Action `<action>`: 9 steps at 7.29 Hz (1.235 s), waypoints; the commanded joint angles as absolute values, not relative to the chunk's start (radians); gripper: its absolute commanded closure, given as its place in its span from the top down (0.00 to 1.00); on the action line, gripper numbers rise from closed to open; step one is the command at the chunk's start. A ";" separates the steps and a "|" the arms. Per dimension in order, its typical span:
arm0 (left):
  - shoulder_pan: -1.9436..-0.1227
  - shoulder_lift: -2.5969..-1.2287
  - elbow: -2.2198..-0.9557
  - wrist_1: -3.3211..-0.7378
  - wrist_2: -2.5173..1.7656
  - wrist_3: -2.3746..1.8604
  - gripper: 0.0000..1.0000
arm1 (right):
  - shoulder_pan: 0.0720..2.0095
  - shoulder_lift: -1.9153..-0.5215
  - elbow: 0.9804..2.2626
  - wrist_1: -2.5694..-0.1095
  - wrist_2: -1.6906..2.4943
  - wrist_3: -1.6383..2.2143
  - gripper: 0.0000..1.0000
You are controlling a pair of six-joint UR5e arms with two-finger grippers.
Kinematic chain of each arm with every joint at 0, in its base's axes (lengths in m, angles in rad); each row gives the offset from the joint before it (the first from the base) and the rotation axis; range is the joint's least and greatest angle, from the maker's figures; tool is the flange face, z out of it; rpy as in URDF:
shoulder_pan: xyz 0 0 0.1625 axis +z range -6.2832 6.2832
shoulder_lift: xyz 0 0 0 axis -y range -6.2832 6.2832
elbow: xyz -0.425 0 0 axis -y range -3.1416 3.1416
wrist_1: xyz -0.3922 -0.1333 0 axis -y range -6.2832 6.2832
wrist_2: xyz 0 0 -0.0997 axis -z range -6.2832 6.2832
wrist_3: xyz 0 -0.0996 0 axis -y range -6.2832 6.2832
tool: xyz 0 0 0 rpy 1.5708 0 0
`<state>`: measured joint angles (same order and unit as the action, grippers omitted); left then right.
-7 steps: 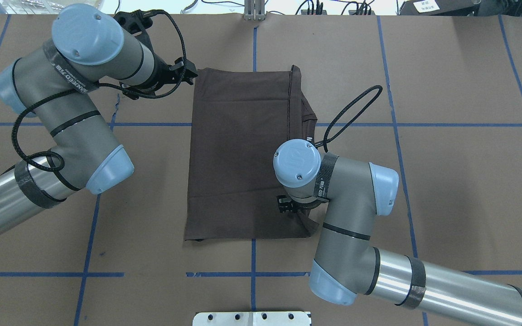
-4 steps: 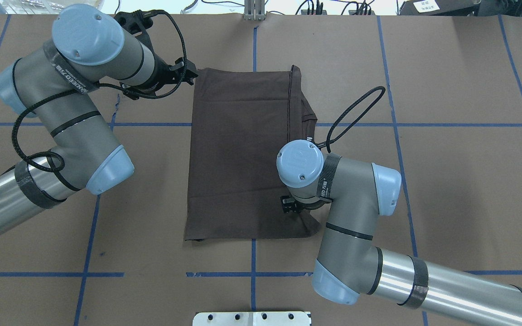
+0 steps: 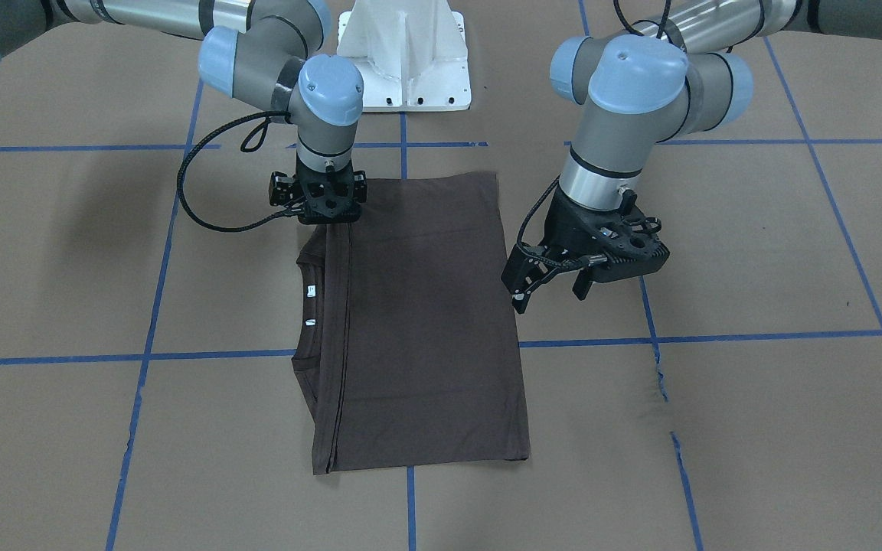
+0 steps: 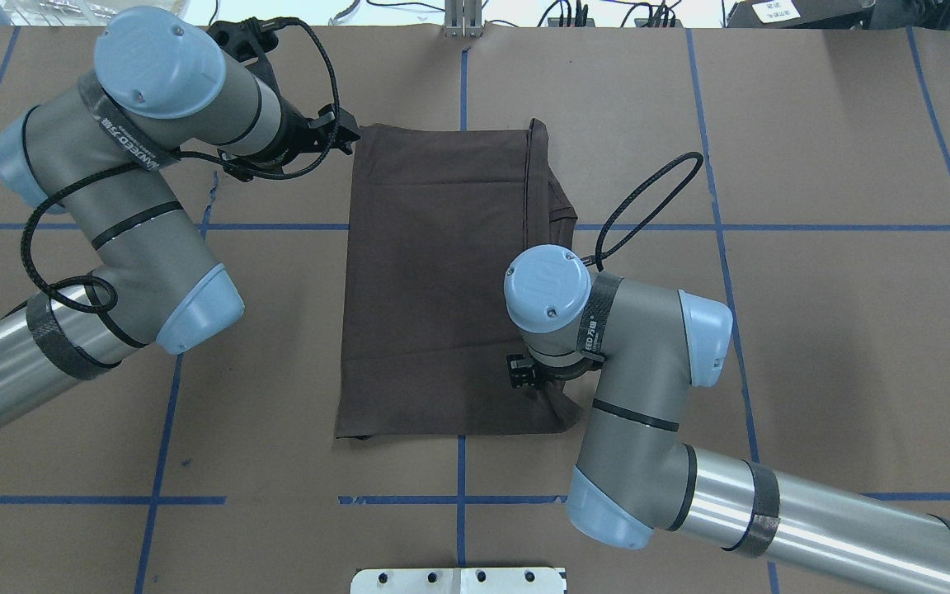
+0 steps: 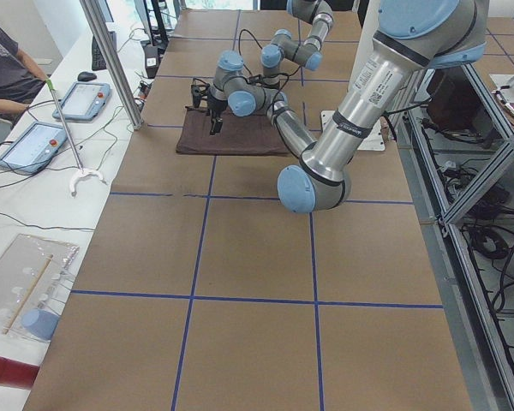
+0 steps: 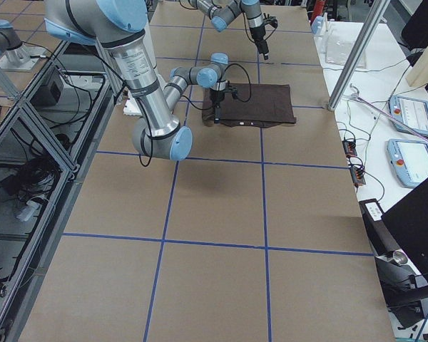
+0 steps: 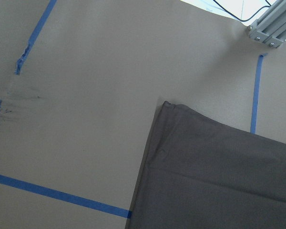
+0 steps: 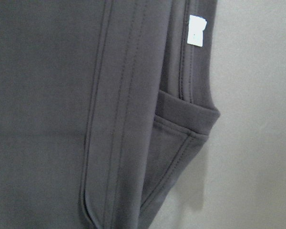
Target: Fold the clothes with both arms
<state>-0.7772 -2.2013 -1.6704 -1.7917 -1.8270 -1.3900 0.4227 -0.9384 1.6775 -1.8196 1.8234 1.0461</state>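
Right arm (image 4: 648,330) edges slightly away from the robot and toward its own side over the last second; left arm (image 4: 129,231) holds position.

We find the dark brown T-shirt (image 3: 426,321) folded to a rectangle and lying flat at mid-bench (image 3: 717,421). Its collar (image 3: 305,344) and white neck tags (image 3: 311,289) lie along the edge on the robot's right. The right arm's jaws point straight down onto that layered edge, near the corner closest to the robot. We cannot tell whether they are parted or gripping cloth, as the tips are hidden in every view. The left arm's jaws stand parted and empty, raised above the bench beside the T-shirt's opposite long edge, clear of the cloth.
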 commanded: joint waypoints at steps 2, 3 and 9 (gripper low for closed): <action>-0.778 -2.201 -1.672 -1.790 -1.825 -1.390 1.00 | 0.420 -0.937 1.666 -1.818 1.827 1.046 1.00; -0.778 -2.200 -1.672 -1.790 -1.825 -1.390 1.00 | 0.419 -0.937 1.664 -1.818 1.827 1.046 1.00; -0.776 -2.203 -1.672 -1.792 -1.827 -1.391 1.00 | 0.443 -0.951 1.670 -1.828 1.832 1.045 1.00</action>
<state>-0.7764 -2.2022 -1.6720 -1.7910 -1.8270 -1.3911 0.4304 -0.9483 1.6652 -1.8246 1.8291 1.0447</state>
